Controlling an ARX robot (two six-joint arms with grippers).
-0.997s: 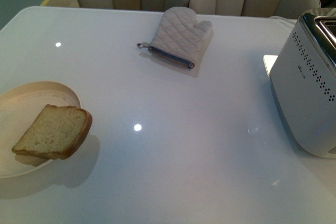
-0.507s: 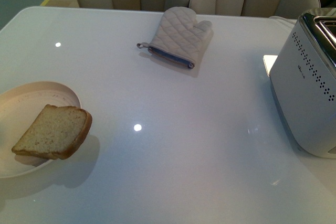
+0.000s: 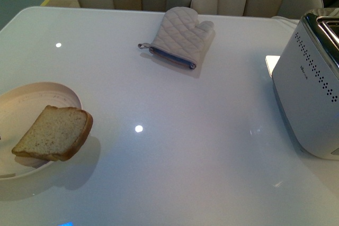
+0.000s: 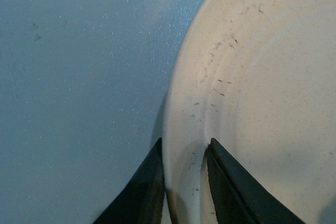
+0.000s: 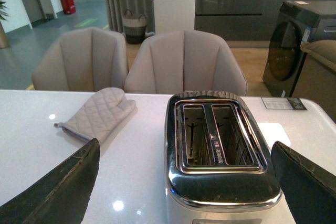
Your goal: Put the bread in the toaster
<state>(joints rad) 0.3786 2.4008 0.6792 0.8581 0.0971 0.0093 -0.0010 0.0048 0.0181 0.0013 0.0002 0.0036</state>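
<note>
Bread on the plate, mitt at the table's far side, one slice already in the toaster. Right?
No: the right wrist view shows both slots of the toaster empty. The bread lies on the plate, the mitt at the far side.

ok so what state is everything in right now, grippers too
round cream plate, sitting flat, crumb-specked
tan slice of bread, lying on the plate, overhanging its rim, ungripped
boxy white toaster with chrome top, upright, both slots empty
quilted grey oven mitt, lying flat
left gripper, narrowly open over the plate rim
right gripper, wide open, empty
</note>
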